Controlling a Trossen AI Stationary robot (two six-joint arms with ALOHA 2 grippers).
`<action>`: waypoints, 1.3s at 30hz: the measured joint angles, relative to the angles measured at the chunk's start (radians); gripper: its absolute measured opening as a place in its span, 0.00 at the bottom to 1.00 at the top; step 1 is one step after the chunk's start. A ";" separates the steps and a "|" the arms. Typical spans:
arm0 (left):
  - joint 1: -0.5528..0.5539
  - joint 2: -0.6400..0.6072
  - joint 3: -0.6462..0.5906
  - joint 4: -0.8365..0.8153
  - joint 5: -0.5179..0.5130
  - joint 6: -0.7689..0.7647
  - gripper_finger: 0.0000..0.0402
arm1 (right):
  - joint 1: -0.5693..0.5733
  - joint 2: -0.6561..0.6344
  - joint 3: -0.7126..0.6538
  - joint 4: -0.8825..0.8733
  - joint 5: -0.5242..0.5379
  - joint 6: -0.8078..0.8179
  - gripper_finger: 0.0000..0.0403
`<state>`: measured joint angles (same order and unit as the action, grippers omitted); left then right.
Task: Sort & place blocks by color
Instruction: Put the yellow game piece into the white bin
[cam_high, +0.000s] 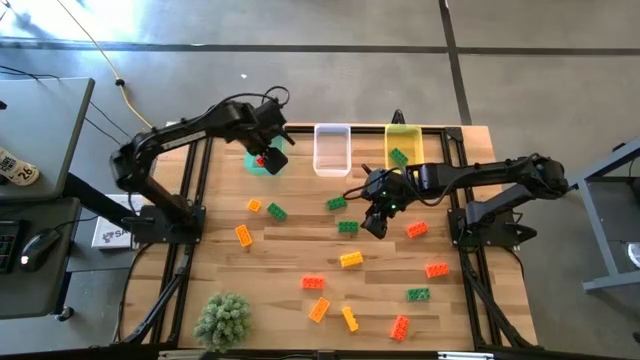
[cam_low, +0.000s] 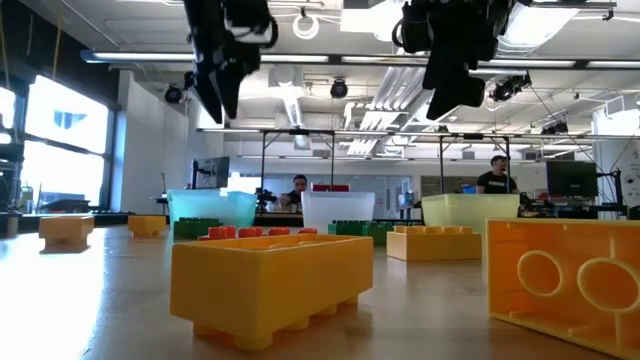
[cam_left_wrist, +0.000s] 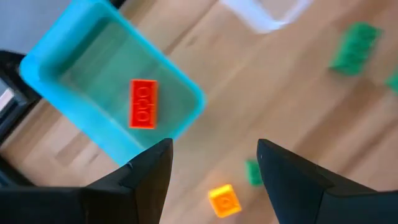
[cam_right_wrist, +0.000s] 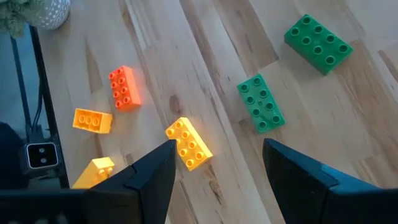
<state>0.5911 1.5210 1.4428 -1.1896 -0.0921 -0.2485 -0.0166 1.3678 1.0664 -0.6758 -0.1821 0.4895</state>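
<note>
One red block (cam_left_wrist: 143, 104) beneath left claw (cam_left_wrist: 214, 165)

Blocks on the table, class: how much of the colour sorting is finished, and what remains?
Done: one red studded plastic block lies in the teal rectangular bin, one green block in the yellow bin. In hand: nothing; the left claw and right claw are open. Left: many blocks scattered on the wooden table.

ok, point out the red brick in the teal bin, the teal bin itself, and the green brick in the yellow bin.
red studded plastic brick (cam_left_wrist: 143, 104): left wrist view, middle of its studded top.
teal rectangular plastic bin (cam_left_wrist: 46, 51): left wrist view, its rim.
green studded plastic brick (cam_high: 399, 156): high view, its top face.
</note>
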 joint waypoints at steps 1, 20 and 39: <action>-0.026 -0.018 -0.001 0.001 0.000 -0.014 0.55 | 0.000 0.000 0.000 0.000 -0.003 -0.001 0.56; -0.425 -0.179 -0.277 0.109 -0.132 -0.392 0.55 | 0.157 0.008 -0.002 0.001 0.003 -0.301 0.56; -0.571 -0.181 -0.317 0.170 -0.301 -0.459 0.55 | 0.196 0.295 -0.002 0.160 -0.022 -0.601 0.56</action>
<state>0.0196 1.3399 1.1255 -1.0193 -0.3931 -0.7074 0.1795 1.6629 1.0641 -0.5155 -0.2045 -0.1113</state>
